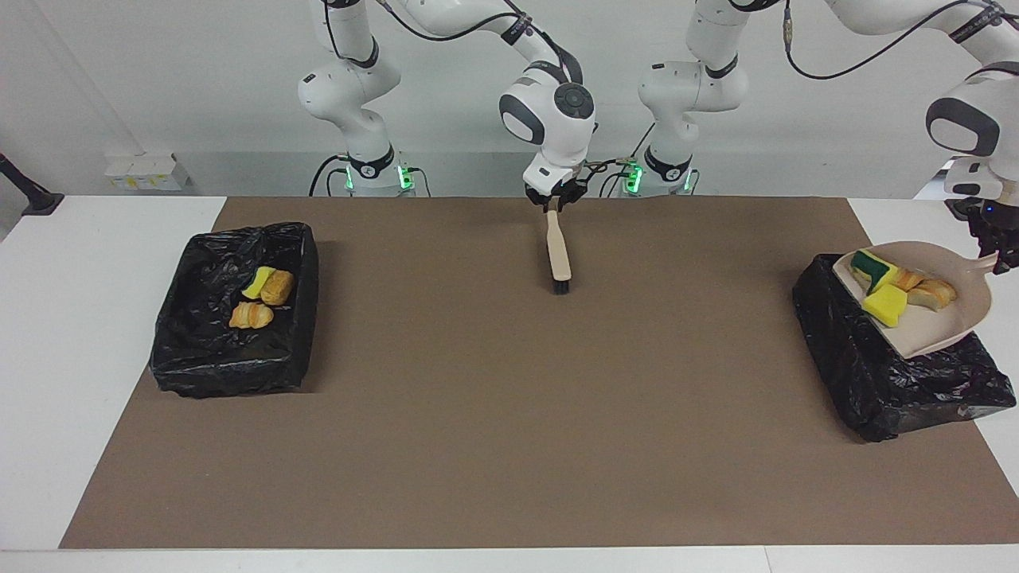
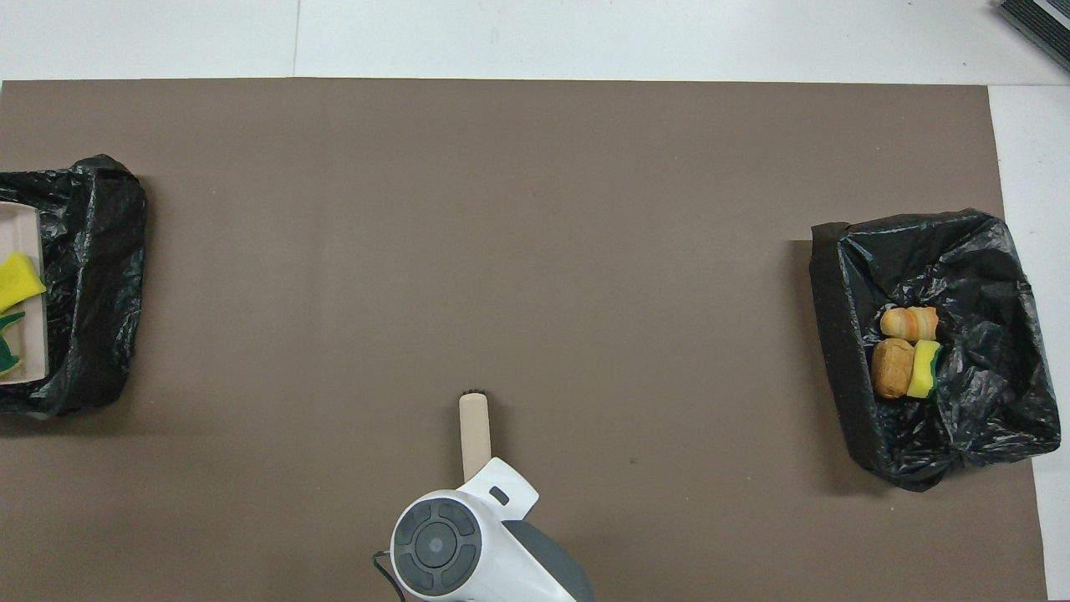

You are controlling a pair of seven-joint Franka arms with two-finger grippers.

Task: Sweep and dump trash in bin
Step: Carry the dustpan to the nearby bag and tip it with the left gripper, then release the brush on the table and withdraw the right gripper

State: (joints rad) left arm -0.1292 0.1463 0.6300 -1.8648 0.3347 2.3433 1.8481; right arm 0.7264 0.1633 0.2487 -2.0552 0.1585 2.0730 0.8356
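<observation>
Facing view: the left gripper (image 1: 995,259) clenches the beige dustpan (image 1: 951,314) by its handle, tilted over a black-lined bin (image 1: 884,390) at 3 o'clock; 4 trash pieces (image 1: 885,305) ride in it, light and soft, likely to slide out. The right gripper (image 1: 555,199) is at the brush (image 1: 559,255) handle; I cannot tell its grip. Overhead view: 3 pieces (image 2: 907,353) lie in the other bin (image 2: 986,418).

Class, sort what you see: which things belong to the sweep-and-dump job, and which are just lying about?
Job: trash on the dustpan; trash in the bin at the right arm's end; dustpan, in the left gripper, over the other bin; brush, at the right gripper.
Lying about: white box; black stand.
</observation>
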